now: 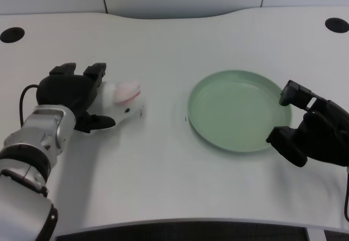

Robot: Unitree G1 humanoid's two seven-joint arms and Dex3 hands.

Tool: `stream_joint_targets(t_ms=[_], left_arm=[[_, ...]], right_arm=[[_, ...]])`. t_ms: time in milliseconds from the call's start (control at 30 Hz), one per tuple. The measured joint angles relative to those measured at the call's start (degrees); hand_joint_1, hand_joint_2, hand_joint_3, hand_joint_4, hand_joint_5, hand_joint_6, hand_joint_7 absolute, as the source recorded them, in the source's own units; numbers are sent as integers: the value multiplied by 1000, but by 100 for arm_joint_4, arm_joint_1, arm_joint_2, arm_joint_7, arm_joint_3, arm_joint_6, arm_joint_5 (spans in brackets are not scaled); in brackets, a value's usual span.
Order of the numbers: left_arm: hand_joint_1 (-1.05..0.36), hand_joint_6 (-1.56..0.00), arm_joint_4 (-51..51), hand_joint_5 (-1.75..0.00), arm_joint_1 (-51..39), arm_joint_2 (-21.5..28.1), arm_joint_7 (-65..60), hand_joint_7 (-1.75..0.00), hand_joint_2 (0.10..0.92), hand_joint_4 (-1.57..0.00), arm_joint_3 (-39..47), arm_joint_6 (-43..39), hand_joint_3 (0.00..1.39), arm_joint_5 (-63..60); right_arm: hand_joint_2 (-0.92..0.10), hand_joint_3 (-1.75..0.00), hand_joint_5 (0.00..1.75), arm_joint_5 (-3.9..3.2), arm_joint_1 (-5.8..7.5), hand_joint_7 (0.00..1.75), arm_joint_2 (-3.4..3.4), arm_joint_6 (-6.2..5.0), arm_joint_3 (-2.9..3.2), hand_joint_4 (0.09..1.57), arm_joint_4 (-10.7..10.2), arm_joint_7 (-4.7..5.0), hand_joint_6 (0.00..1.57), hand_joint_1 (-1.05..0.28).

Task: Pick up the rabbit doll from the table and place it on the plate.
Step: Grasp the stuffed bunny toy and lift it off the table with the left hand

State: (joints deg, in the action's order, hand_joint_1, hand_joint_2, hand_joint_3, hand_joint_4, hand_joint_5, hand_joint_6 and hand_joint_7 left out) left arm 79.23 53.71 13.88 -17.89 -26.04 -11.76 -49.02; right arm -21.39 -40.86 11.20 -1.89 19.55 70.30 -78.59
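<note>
Left hand [76,94] sits low on the white counter [163,175], w/ silver forearm [38,137] running back to bottom-left corner of head view. Hand is cupped around the rabbit doll [124,100]: fingers arch over doll's far side, thumb lies along the counter on its near side, so doll is between them. Can't tell if the fingers have a firm grip on the doll or just loose contact, if any; doll looks to be resting on counter, not lifted. Doll is white w/ pink patch on top and a small dark dot on its side; most of its body pokes out of the hand on the side away from the wrist, twd the plate. Pale green round plate [242,110] lies flat on counter well apart from the hand, past the doll, bare counter between doll and plate rim. Right hand [311,126] is further out still, at the plate's far edge from the left hand, fingers just beside/over the rim; contact w/ rim unclear. Two black round holes in counter: one [12,34] beyond the left hand nr the far left edge, other [336,25] at far right corner. Thin black cable [23,103] loops beside left wrist.
</note>
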Motion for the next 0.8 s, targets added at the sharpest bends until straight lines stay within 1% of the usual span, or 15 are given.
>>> stream_joint_targets(t_ms=[33, 133, 233, 300, 400, 500, 567, 600, 667, 700, 733, 767, 800], left_arm=[[-1048, -24, 0, -22, -1, -7, 1, -9, 921, -47, 0, -9, 528, 32], [-1048, -40, 0, -34, -15, -73, 3, -14, 921, -74, 16, -70, 536, 210], [-1048, -89, 1, -58, -34, -199, 70, -23, 921, -155, 25, -116, 440, 330], [-1024, -180, 1, -98, -53, -301, 52, -40, 921, -280, 24, -144, 360, 398], [-976, -246, 1, -121, -93, -431, -83, -41, 921, -373, 12, -191, 300, 432], [-952, -275, 3, -119, -141, -541, -168, -34, 921, -404, -80, -136, 257, 416], [-950, -316, 4, -128, -143, -597, -168, -43, 921, -437, -145, -57, 239, 378], [-934, -364, 4, -144, -142, -613, -168, -54, 921, -483, -193, -25, 222, 364], [-927, -390, 4, -151, -138, -634, -169, -57, 921, -508, -273, 18, 212, 332], [-884, -519, 4, -211, -136, -634, -200, -106, 921, -627, -323, 40, 201, 269], [-873, -552, 4, -226, -134, -633, -258, -117, 921, -657, -379, 65, 198, 226], [-782, -779, 5, -705, -132, -623, -316, -240, 920, -760, -472, 77, 151, 163], [-751, -854, 5, -1010, -129, -603, -377, -287, 920, -715, -560, 72, 133, 95]], right_arm=[[-911, -25, 1746, 1, 0, 1746, 0, 0, 0, 1034, -1, 0, 845, -590], [-913, -22, 1746, 1, 0, 1746, -2, -8, 0, 1052, -3, -29, 856, -596], [-912, -19, 1746, -4, 0, 1746, -7, -10, 2, 1055, -5, -52, 855, -604], [-903, -13, 1746, -6, 0, 1746, -12, -8, 3, 1054, -5, -56, 854, -600], [-894, -7, 1746, -8, 0, 1746, -15, 24, 3, 1053, -8, -57, 849, -605], [-899, -8, 1746, -19, 0, 1746, -24, 58, 6, 1046, -30, -75, 837, -611], [-913, -15, 1746, -36, 0, 1746, -39, 57, 12, 1042, -44, -130, 839, -599], [-911, -14, 1746, -47, 0, 1746, -54, 57, 14, 1043, -53, -153, 844, -598], [-911, -13, 1746, -68, 0, 1746, -75, 57, 16, 1044, -66, -176, 849, -598], [-911, -12, 1746, -83, 0, 1746, -81, 58, 16, 1049, -68, -189, 857, -586], [-912, -12, 1746, -94, 0, 1746, -83, 58, 16, 1051, -72, -221, 860, -584], [-902, -6, 1746, -101, 0, 1746, -85, 58, 19, 1061, -76, -255, 873, -594], [-898, -4, 1746, -111, 0, 1746, -89, 57, 24, 1066, -84, -289, 877, -598]])
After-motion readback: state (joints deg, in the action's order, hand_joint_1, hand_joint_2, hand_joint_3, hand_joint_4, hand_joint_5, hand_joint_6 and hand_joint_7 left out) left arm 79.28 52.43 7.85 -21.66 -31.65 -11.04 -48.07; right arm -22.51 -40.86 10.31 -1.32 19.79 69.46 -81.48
